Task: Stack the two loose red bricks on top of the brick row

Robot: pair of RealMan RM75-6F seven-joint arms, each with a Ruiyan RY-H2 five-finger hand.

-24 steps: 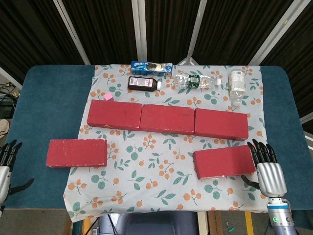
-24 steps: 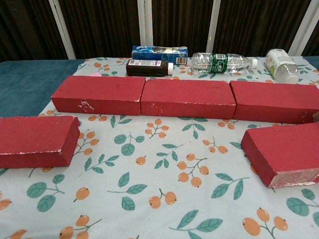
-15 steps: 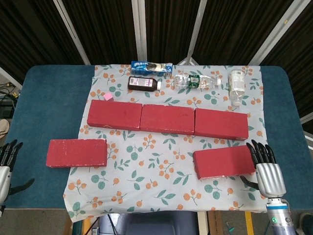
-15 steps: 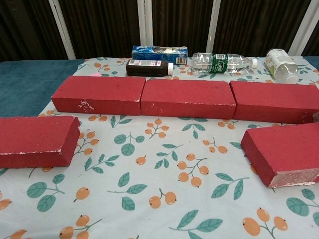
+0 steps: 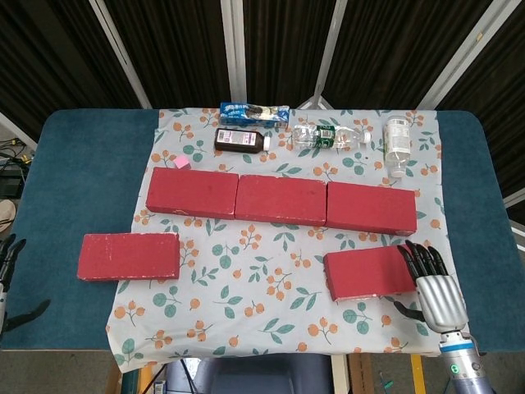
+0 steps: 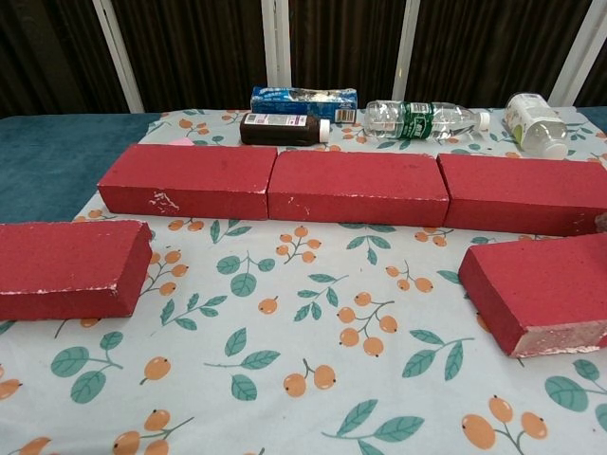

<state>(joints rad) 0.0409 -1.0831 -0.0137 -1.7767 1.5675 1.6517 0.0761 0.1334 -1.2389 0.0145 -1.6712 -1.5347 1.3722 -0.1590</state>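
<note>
Brown bottle (image 5: 242, 140), clear bottles (image 5: 329, 136) behind brick row (image 5: 281, 199)

Table (image 5: 74, 156) with a teal-blue top and rounded corners, seen from above; a white cloth (image 5: 279, 304) printed with orange berries and green leaves covers its middle and hangs over the near edge. Behind the table, dark ribbed panels (image 5: 172, 49) split by pale metal struts (image 5: 234, 49), some upright, some slanted. Cables (image 5: 12, 152) lie on the floor at far left. Light is even and diffuse, with soft shadows.
</note>
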